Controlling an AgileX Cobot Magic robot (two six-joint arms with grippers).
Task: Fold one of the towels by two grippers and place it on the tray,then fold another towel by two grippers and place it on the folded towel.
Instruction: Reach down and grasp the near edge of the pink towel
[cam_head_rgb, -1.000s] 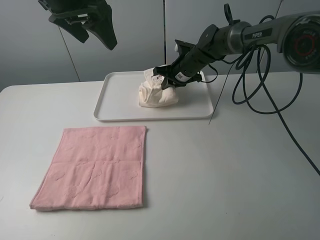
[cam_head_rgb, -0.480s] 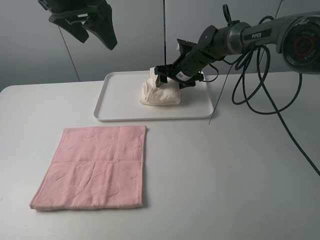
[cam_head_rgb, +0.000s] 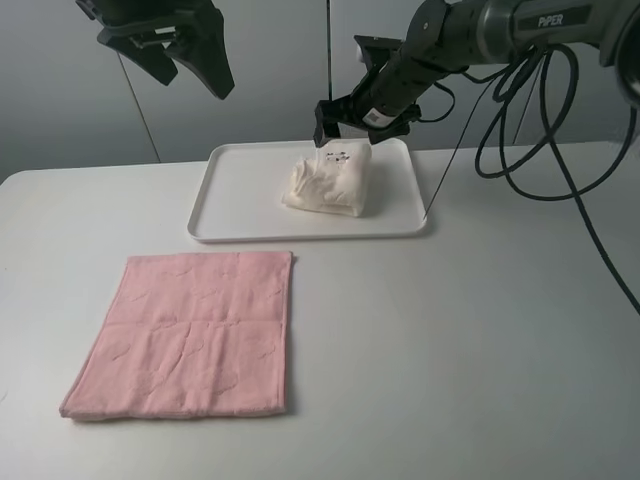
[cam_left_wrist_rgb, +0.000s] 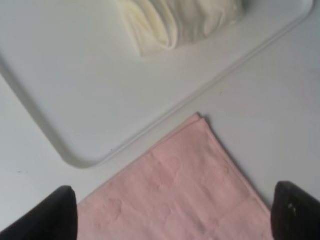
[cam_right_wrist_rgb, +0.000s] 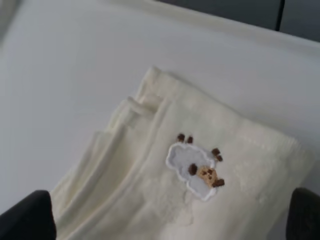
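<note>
We see a cream towel (cam_head_rgb: 328, 183) lying folded into a thick bundle on the white tray (cam_head_rgb: 240, 165), toward the tray's right half in the high view. A small sheep patch (cam_right_wrist_rgb: 195, 167) faces up on the top layer, and stacked folded edges show along one side in the right wrist view.

The right gripper (cam_head_rgb: 352, 128) hangs just above the far edge of that towel. Its two fingers (cam_right_wrist_rgb: 25, 215) are spread wide apart, with nothing between them but the cloth below. We cannot tell whether the tips graze the fabric. Black cables (cam_head_rgb: 520, 150) loop down from the right arm to the table (cam_head_rgb: 450, 330).

A pink towel (cam_head_rgb: 190, 335) lies open and flat on the table in front of the tray, near its left front corner but not touching it. One corner of it points toward the tray's rounded rim in the left wrist view.

The left gripper (cam_head_rgb: 195, 80) is raised high over the far left of the scene, well clear of both towels. Its fingers (cam_left_wrist_rgb: 50, 215) stand apart and hold nothing.
</note>
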